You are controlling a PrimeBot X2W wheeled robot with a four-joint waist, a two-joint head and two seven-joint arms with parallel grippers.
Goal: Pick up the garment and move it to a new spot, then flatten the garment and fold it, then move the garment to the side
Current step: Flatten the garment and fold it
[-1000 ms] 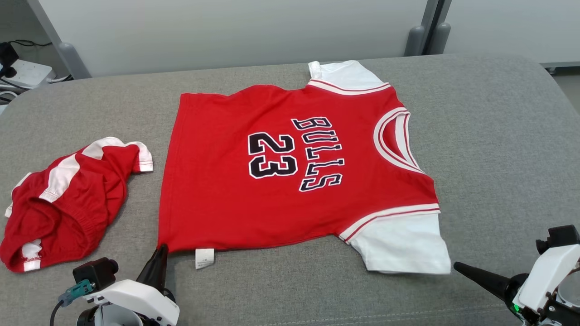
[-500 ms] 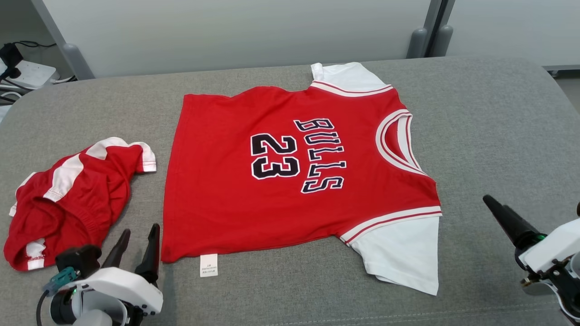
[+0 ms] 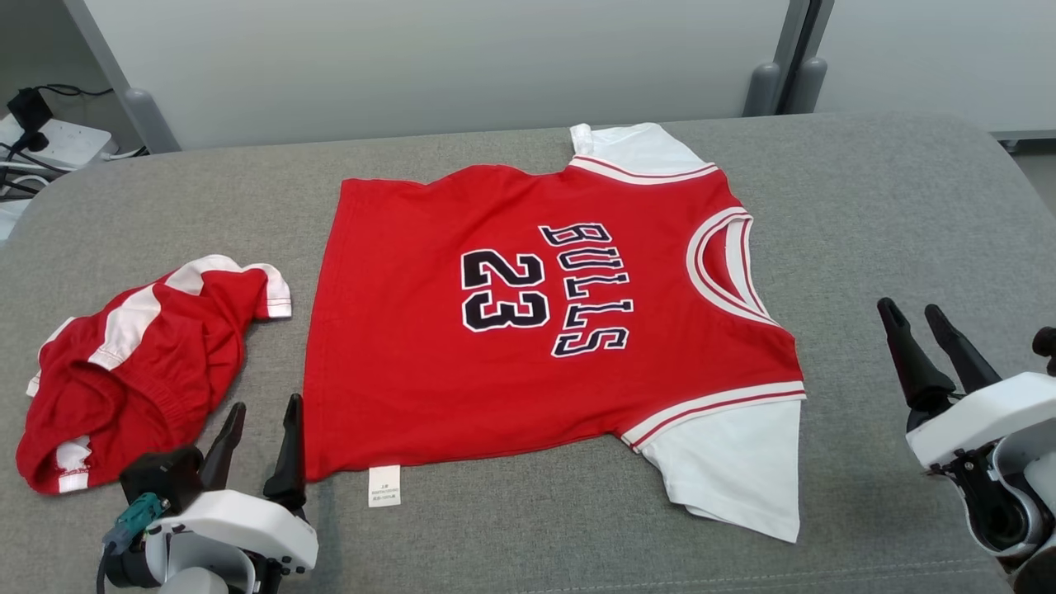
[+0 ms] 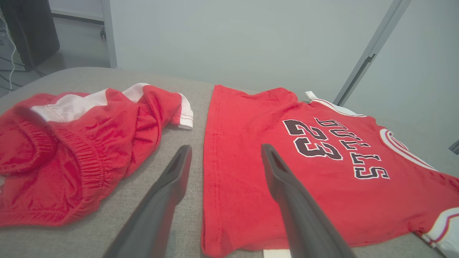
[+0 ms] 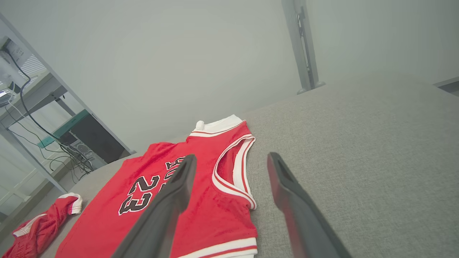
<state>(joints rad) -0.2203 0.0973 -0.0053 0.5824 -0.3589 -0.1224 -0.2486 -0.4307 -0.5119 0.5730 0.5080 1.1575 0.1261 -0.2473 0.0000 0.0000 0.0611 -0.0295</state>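
On pad [image 3: 866, 206], jersey [image 3: 396, 355] crosswise, collar [image 3: 694, 266] right

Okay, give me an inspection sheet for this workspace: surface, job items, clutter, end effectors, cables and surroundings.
Surface: grey fabric table, unmarked.
Job's things: red jersey spread flat, print up, collar toward the robot's right.
Clutter: crumpled red shorts left of the jersey, apart from it.
End effectors: left end effector open at the jersey's near hem corner; right end effector open over bare fabric; both empty.
Cables: black cables and power strip off the far left corner.
Surroundings: pale wall panels behind.
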